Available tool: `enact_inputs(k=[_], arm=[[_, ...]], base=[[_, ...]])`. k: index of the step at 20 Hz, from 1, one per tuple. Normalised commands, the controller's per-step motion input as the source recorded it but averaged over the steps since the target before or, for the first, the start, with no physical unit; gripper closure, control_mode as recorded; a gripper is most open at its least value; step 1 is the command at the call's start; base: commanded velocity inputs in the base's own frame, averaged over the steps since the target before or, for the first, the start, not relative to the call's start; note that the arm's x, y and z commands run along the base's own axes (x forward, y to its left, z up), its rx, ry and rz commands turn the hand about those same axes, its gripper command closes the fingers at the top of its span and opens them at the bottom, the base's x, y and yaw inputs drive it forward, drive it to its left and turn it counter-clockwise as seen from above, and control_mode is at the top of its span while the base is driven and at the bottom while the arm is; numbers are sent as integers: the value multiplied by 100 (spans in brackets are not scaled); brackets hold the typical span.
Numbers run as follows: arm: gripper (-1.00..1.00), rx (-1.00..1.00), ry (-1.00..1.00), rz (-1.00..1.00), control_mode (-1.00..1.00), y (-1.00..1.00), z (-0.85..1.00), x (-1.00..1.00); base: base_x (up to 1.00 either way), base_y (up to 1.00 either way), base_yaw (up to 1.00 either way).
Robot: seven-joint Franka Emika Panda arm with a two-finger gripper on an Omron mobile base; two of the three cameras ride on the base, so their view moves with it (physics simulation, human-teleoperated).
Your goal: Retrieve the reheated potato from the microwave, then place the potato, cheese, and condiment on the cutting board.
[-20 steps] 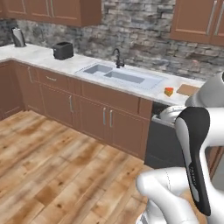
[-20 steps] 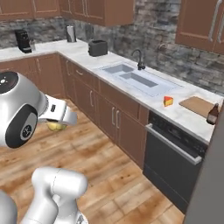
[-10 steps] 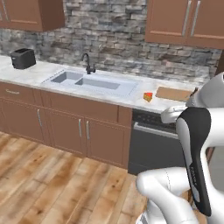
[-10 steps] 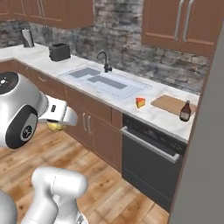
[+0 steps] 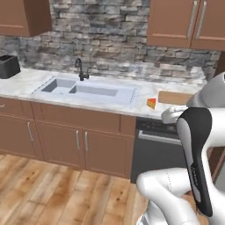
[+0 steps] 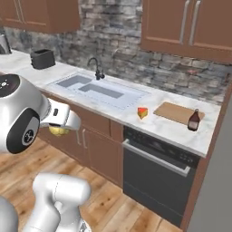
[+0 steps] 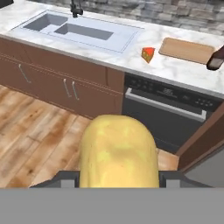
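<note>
The yellowish potato [image 7: 118,151] sits between my gripper's [image 7: 118,177] fingers, held over the wooden floor in front of the counter. From the right base view the potato [image 6: 58,131] peeks out under the white hand, with the gripper [image 6: 61,130] shut on it. On the marble counter ahead lie the orange cheese [image 7: 148,54] [image 5: 151,103] [image 6: 142,113] wedge, the light wooden cutting board [image 7: 186,49] [image 5: 176,97] [image 6: 174,112] just right of it, and the dark condiment [image 6: 194,120] [image 7: 215,61] bottle at the board's right end. The microwave is out of view.
A sink [image 5: 88,90] with a black faucet [image 5: 79,69] is set in the counter left of the cheese, and a toaster [image 6: 42,58] stands further left. A dark dishwasher front [image 6: 156,176] sits below the board. A tall brown panel [image 7: 205,140] rises at the right.
The base has driven and turned, so the whole scene slid left and the counter with the board is nearer. The potato stays in the gripper.
</note>
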Motion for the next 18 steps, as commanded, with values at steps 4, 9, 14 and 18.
enact_inputs(k=[4,9,14,18], arm=[[100,0,0,0,100,0,0,0],[100,0,0,0,100,0,0,0],[100,0,0,0,100,0,0,0],[100,0,0,0,100,0,0,0]], base=[[33,27,-46],[37,17,-60],[52,7,-29],[50,23,-10]])
